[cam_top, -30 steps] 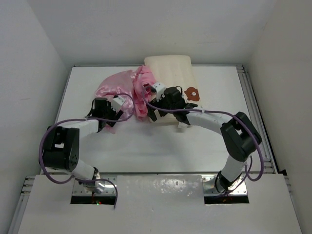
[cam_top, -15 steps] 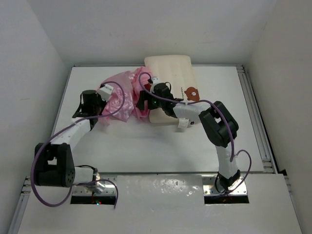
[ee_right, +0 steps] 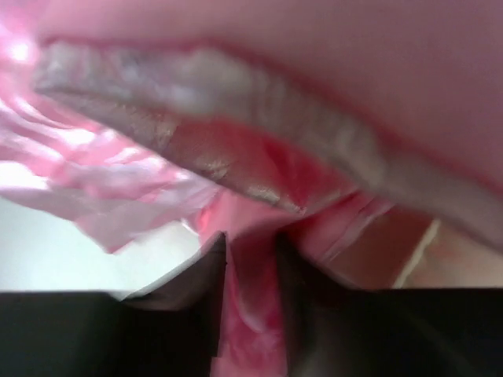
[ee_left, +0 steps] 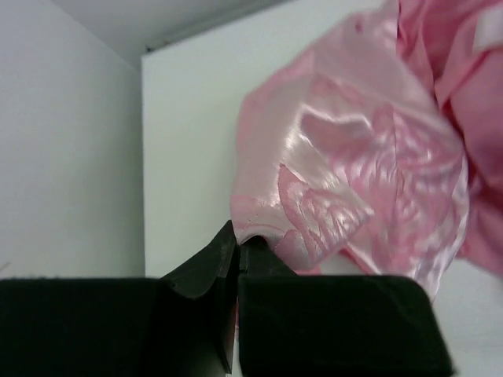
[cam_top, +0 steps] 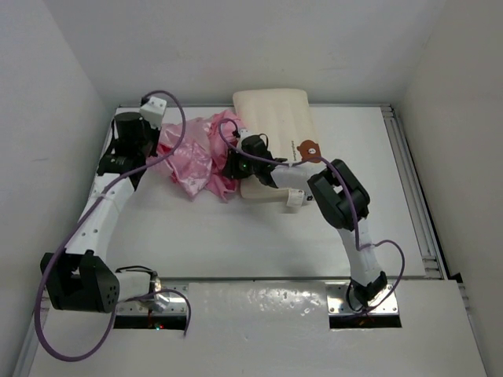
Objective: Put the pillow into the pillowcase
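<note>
Left fingers (ee_left: 208, 267) pinching pillowcase (ee_left: 354, 157) edge; right fingers (ee_right: 206, 271) pinching pillowcase fold beside pillow (cam_top: 275, 110)

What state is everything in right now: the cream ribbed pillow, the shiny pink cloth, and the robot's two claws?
Cream-white ribbed foam pillow: lying flat, bare, not in the case.
Shiny pink satin pillowcase: crumpled in a heap against the pillow's left side, pinched in two places.
Left gripper: shut on an edge of the pillowcase.
Right gripper: shut on a fold of the pillowcase.
</note>
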Robot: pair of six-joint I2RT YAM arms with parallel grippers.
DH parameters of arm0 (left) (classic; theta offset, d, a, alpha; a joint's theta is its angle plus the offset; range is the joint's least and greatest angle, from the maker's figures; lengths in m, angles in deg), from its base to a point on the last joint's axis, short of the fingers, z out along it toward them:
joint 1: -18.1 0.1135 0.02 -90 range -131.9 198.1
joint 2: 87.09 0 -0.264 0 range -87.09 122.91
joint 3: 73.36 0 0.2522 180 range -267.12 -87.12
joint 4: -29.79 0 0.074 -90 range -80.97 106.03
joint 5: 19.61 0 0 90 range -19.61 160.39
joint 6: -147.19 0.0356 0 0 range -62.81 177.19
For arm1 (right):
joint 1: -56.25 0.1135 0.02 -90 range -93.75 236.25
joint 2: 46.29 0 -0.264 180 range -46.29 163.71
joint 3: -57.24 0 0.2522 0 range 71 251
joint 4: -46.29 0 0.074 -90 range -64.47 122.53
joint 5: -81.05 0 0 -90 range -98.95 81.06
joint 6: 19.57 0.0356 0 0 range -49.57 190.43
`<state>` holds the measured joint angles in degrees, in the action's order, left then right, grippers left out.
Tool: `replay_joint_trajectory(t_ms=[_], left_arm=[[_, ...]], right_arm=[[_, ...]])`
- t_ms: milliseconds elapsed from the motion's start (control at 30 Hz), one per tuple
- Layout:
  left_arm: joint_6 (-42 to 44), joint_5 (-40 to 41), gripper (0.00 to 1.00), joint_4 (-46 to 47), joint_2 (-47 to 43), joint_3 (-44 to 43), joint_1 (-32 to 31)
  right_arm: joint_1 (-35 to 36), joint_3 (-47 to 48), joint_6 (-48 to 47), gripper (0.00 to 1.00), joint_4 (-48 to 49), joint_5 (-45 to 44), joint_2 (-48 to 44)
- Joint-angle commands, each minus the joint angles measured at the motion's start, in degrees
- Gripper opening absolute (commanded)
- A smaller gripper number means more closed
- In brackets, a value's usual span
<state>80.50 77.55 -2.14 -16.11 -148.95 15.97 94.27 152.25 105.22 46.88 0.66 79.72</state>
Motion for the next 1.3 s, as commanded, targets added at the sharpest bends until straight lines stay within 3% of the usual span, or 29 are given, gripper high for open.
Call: replay_joint_trajectory(t_ms=[0, 100, 600, 833, 933, 1000, 1033, 1100, 1133, 1167, 1200, 1233, 1267], left_arm=[[-3.62, 4.51, 0.0, -1.77, -0.14, -6.9, 0.29], [-4.41, 9.79, 0.0, -2.83, 0.47, -10.77, 0.37], [0.85, 24.12, 0.0, 0.68, 2.06, -21.85, 0.72], [4.73, 30.2, 0.0, 4.2, 3.2, -22.2, 3.96], [4.73, 30.28, 0.0, 4.73, 3.9, -21.32, 8.36], [3.85, 30.55, 0.0, 3.85, 4.86, -22.45, 12.21], [3.33, 31.07, 0.01, 3.5, 4.96, -22.73, 13.37], [2.27, 29.86, 0.28, 1.92, 4.43, -22.73, 15.4], [1.57, 29.15, 0.47, 0.96, 4.17, -22.82, 15.58], [1.04, 27.84, 0.76, -1.05, 3.82, -22.73, 15.67], [0.08, 24.25, 0.87, -2.2, 3.55, -22.99, 15.49], [-1.93, 22.39, 0.97, -3.43, 3.55, -23.25, 15.23], [-2.65, 20.46, 1.0, -5.8, 3.55, -24.13, 14.7]], right_arm=[[-0.14, 0.49, 0.37, 0.2, -0.29, 3.49, 0.99], [-1.72, -2.93, 1.6, 0.0, 0.85, 3.75, -2.08], [-10.06, -27.45, 2.56, 0.0, 14.3, 0.68, -30.03], [-12.8, -32.73, -2.87, 0.0, 8.69, 0.94, -37.5], [-11.83, -32.48, -8.23, 0.0, 4.21, 7.6, -37.95], [-10.78, -32.12, -11.84, 0.0, 2.53, 18.65, -38.65], [-10.08, -32.3, -14.11, 0.0, 2.61, 22.52, -39.09], [-7.88, -32.56, -16.05, 0.02, 3.32, 30.02, -40.4], [-7.53, -32.39, -15.72, 0.18, 3.06, 30.47, -40.85], [-8.04, -32.12, -14.58, 0.5, 2.53, 30.47, -40.94], [-8.83, -31.43, -12.22, 0.76, 2.7, 30.47, -40.85], [-9.88, -31.07, -10.81, 0.95, 3.14, 30.38, -40.68], [-12.24, -30.63, -9.14, 0.99, 4.19, 29.95, -40.41]])
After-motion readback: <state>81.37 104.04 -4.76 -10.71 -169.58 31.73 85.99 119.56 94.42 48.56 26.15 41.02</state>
